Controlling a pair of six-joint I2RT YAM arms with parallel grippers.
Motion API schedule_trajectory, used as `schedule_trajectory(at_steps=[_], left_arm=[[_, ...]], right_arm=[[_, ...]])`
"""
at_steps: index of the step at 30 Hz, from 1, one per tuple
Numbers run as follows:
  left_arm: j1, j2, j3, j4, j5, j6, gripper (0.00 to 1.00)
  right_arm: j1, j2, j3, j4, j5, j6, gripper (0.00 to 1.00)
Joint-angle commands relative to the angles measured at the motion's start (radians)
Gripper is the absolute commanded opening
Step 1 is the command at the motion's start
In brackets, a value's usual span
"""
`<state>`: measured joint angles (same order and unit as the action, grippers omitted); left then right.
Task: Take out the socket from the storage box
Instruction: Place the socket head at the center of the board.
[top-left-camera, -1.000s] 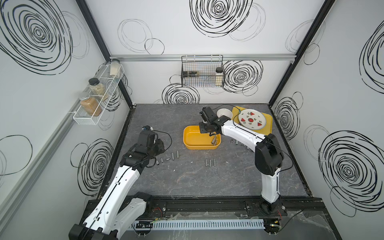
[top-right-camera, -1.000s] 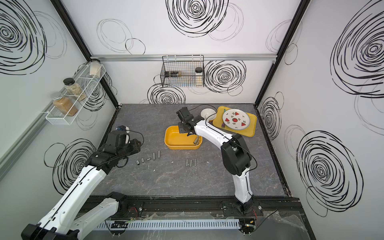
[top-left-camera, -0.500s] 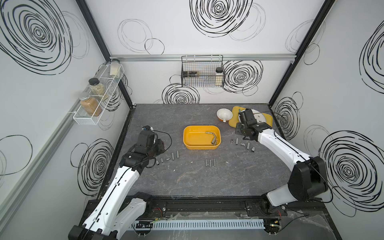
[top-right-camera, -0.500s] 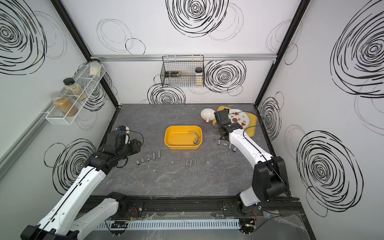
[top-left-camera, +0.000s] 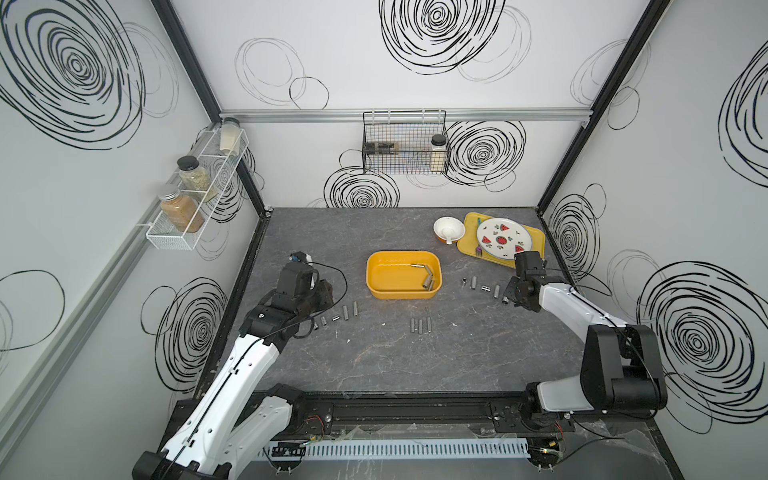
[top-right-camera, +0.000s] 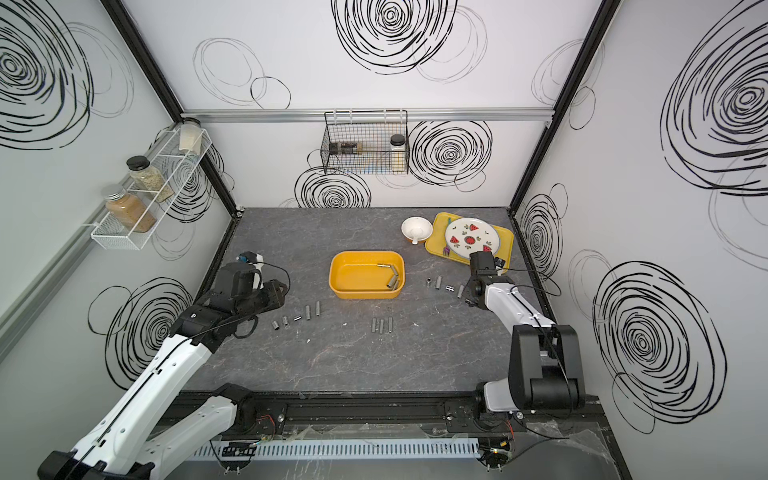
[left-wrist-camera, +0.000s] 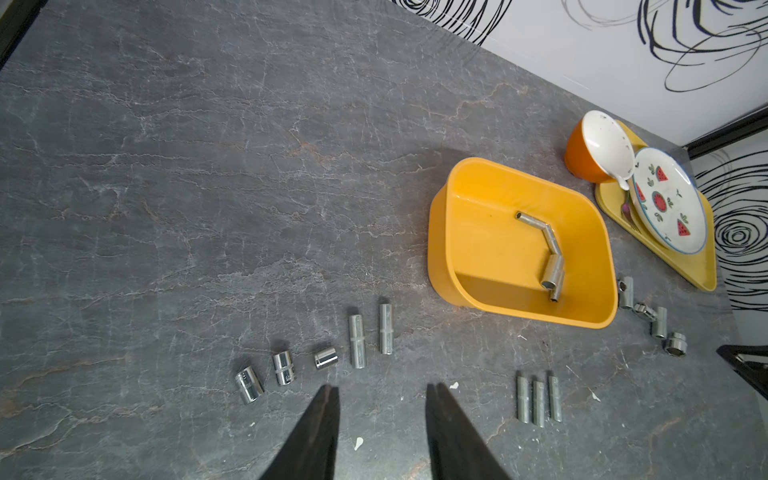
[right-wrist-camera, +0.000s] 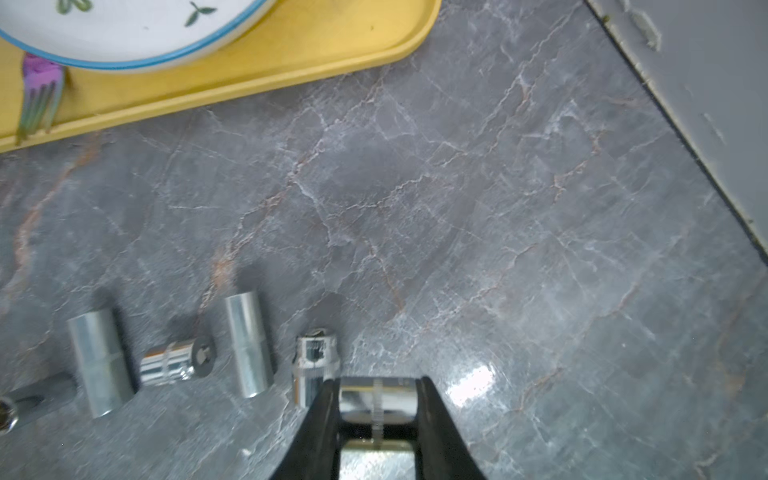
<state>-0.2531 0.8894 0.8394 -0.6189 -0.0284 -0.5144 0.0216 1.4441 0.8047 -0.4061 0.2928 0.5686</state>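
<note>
The storage box (top-left-camera: 388, 276) (top-right-camera: 353, 276) (left-wrist-camera: 482, 245) stands mid-table, a deep yellow-orange tub. Several metal sockets (top-left-camera: 428, 279) (left-wrist-camera: 550, 276) lie in its right end. My right gripper (right-wrist-camera: 376, 384) (top-left-camera: 508, 297) is to the right of the box, low over the table, shut on a chrome socket (right-wrist-camera: 376, 397) held crosswise between its fingers. It sits at the end of a row of sockets (right-wrist-camera: 247, 345) (top-left-camera: 482, 286). My left gripper (left-wrist-camera: 380, 390) (top-left-camera: 326, 297) is open and empty, to the left of the box beside another row of sockets (left-wrist-camera: 324, 357) (top-left-camera: 340, 316).
Three slim sockets (top-left-camera: 419, 325) lie in front of the box. A flat yellow tray (top-left-camera: 538, 245) (right-wrist-camera: 291, 54) with a watermelon plate (top-left-camera: 503, 239) and a fork (right-wrist-camera: 39, 95) sits at the back right, an orange-and-white bowl (top-left-camera: 449, 229) beside it.
My right arm swung from over the box to the table on its right, carrying the socket, and came down by the row near the tray. The left arm has not moved.
</note>
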Motion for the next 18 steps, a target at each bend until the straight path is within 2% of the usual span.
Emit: schedule_trajectory(at_steps=[1, 8, 18], left_arm=[[-0.013, -0.012, -0.01, 0.038, -0.013, 0.005, 0.42], [-0.019, -0.007, -0.008, 0.036, -0.011, 0.005, 0.42], [-0.021, 0.0, -0.006, 0.036, -0.006, 0.008, 0.42]], right_arm=[[-0.021, 0.039, -0.008, 0.041, 0.012, 0.016, 0.23], [-0.051, 0.102, -0.031, 0.064, -0.022, 0.011, 0.24], [-0.056, 0.131, -0.041, 0.085, -0.042, 0.003, 0.32]])
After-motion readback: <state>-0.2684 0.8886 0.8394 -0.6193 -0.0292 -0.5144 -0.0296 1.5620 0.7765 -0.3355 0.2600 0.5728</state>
